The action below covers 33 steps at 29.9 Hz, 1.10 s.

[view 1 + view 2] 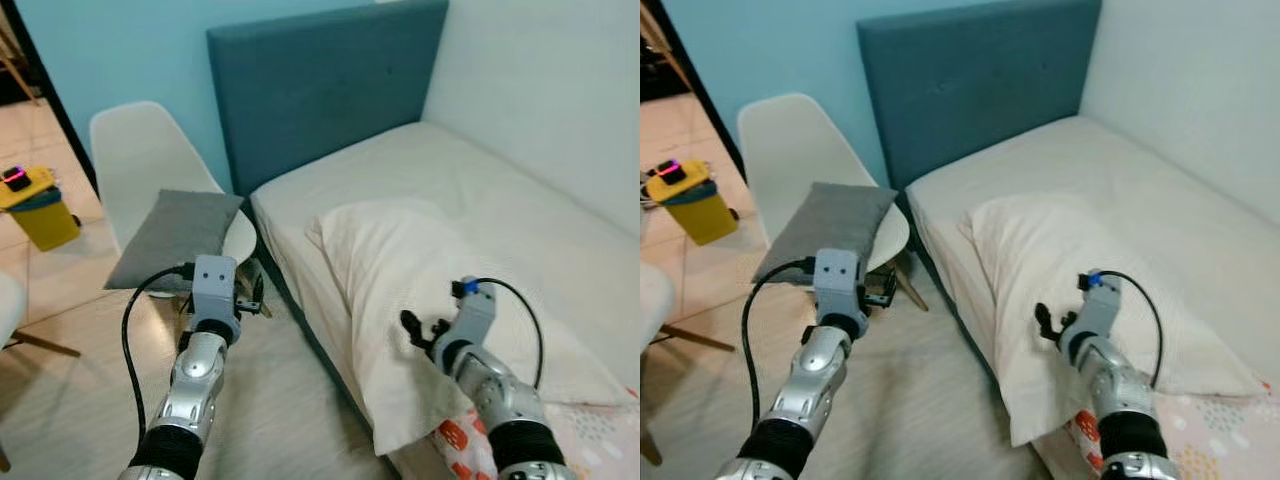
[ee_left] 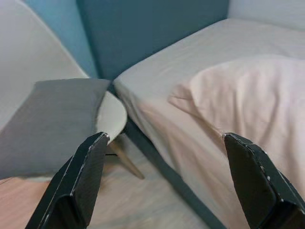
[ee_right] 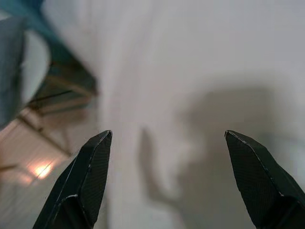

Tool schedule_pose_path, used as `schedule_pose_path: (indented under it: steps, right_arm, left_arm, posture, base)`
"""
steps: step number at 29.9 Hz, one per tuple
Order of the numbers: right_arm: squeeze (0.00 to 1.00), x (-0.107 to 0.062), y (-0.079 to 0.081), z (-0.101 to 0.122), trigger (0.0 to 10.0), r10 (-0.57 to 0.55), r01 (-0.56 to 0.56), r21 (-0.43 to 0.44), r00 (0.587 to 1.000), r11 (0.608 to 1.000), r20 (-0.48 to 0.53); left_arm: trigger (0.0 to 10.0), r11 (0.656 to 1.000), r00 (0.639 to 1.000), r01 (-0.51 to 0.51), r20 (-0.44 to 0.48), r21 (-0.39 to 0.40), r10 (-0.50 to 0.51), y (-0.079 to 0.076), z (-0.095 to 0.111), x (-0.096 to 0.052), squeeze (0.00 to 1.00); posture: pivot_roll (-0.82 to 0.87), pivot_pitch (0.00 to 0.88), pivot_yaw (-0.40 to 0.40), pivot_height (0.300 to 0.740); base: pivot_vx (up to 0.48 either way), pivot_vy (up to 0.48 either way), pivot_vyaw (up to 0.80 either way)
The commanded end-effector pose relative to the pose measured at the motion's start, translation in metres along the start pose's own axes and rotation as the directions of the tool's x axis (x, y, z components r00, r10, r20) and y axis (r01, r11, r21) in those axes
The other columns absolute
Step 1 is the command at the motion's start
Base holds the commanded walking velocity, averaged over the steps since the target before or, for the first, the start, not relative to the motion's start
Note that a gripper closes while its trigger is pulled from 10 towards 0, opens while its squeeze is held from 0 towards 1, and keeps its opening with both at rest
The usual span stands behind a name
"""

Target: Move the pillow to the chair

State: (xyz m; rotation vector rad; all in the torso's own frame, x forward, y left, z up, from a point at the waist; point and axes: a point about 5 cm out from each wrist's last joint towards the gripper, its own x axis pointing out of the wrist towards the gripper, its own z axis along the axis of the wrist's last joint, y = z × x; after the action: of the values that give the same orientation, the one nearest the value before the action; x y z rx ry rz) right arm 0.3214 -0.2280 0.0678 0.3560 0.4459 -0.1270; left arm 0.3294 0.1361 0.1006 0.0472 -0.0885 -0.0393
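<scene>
**Bedroom corner: cream pillow on bed, both claws wide, nothing held**

Blue wall w/ a teal headboard (image 1: 325, 85) fills the top centre of the head views; a white wall runs down the right. Bed (image 1: 520, 190) w/ a pale sheet takes the centre and right. Cream pillow (image 1: 400, 270) lies on the bed, mid-frame, its lower end hanging over the bed's near edge.

White chair (image 1: 140, 160) stands left of the bed, upper left of frame, just beside the headboard. A grey cushion (image 1: 178, 235) lies on its seat, overhanging the front. Yellow bin (image 1: 38, 210) w/ a small dark device on its yellow lid sits far left on the tiled floor; a corner of patterned cloth (image 1: 590, 435) shows at lower right.

Left gripper (image 1: 245, 300) hovers low left-centre, in front of the chair, over the floor (image 1: 270, 410) between chair and bed. Head views hide most of its fingers behind the wrist block; the left wrist view shows them spread wide w/ nothing between, framing the cushion, chair seat and pillow corner.

Right gripper (image 1: 1050, 322) sits lower right-centre, above the pillow's near part. Head views show only small dark finger tips; the right wrist view shows the fingers (image 3: 83, 181) wide apart over blurred cream fabric w/ the gripper's shadow on it, not touching as far as can be seen. Chair legs and floor appear at that view's left edge.
</scene>
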Motion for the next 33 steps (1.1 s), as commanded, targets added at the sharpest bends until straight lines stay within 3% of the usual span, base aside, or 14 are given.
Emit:
schedule_pose_path:
  steps: [1, 7, 10, 12, 17, 18, 21, 26, 33]
  right_arm:
    - [0.00, 0.000, -0.004, -0.007, 10.0, -0.021, 0.021, 0.009, 0.999, 1.000, -0.028]
    - [0.00, -0.006, -0.030, 0.004, 10.0, -0.151, 0.150, 0.077, 0.988, 0.986, 0.010]
    - [0.00, -0.007, -0.034, 0.003, 10.0, -0.160, 0.159, 0.100, 0.987, 0.982, 0.000]
    - [0.00, -0.007, -0.035, 0.001, 10.0, -0.155, 0.155, 0.131, 0.988, 0.979, -0.006]
    - [0.00, -0.008, -0.037, -0.004, 10.0, -0.128, 0.108, 0.332, 0.991, 0.937, 0.039]
    - [0.00, -0.008, -0.037, -0.004, 10.0, -0.128, 0.108, 0.332, 0.991, 0.937, 0.039]
    - [0.00, -0.010, -0.038, 0.003, 10.0, -0.105, 0.040, 0.446, 0.987, 0.894, 0.121]
    - [0.00, -0.012, -0.045, 0.009, 10.0, -0.116, 0.003, 0.536, 0.977, 0.844, 0.177]
    - [0.00, -0.016, -0.053, 0.013, 10.0, -0.147, -0.003, 0.571, 0.965, 0.821, 0.216]
  left_arm:
    - [10.0, 1.000, 1.000, -0.004, -0.010, -0.003, 0.004, 0.000, -0.003, -0.002, 0.00]
    - [10.0, 1.000, 1.000, -0.005, -0.007, -0.008, 0.005, 0.000, -0.003, -0.002, 0.00]
    - [10.0, 1.000, 1.000, -0.004, -0.006, -0.009, 0.004, 0.000, -0.003, -0.002, 0.00]
    - [10.0, 1.000, 1.000, -0.001, -0.005, -0.009, 0.001, -0.001, -0.003, -0.002, 0.00]
    - [10.0, 1.000, 1.000, 0.019, 0.002, -0.023, -0.019, -0.003, -0.002, -0.003, 0.00]
    - [10.0, 1.000, 1.000, 0.019, 0.002, -0.023, -0.019, -0.003, -0.002, -0.003, 0.00]
    - [10.0, 0.999, 1.000, 0.025, 0.005, -0.025, -0.025, -0.002, -0.002, -0.004, 0.00]
    - [10.0, 0.999, 0.999, 0.031, 0.011, -0.024, -0.031, -0.001, -0.001, -0.003, 0.00]
    - [10.0, 0.999, 0.999, 0.046, 0.018, -0.023, -0.045, -0.001, 0.001, -0.002, 0.00]
  posture:
    - [-0.04, 0.043, 0.001, 0.720]
    - [-0.04, 0.047, 0.002, 0.696]
    - [-0.05, 0.047, 0.004, 0.686]
    - [-0.05, 0.049, 0.003, 0.681]
    - [-0.04, 0.052, 0.007, 0.656]
    - [-0.04, 0.052, 0.007, 0.656]
    - [-0.04, 0.052, 0.011, 0.642]
    - [-0.04, 0.049, 0.013, 0.622]
    - [-0.04, 0.046, 0.018, 0.587]
  base:
    - [0.000, 0.000, 0.00]
    - [0.000, 0.000, 0.00]
    - [0.000, 0.000, 0.00]
    - [0.000, 0.000, 0.00]
    - [0.000, 0.000, 0.00]
    - [0.000, 0.000, 0.00]
    - [0.000, 0.000, 0.00]
    - [0.000, 0.000, 0.00]
    - [0.000, 0.000, 0.00]
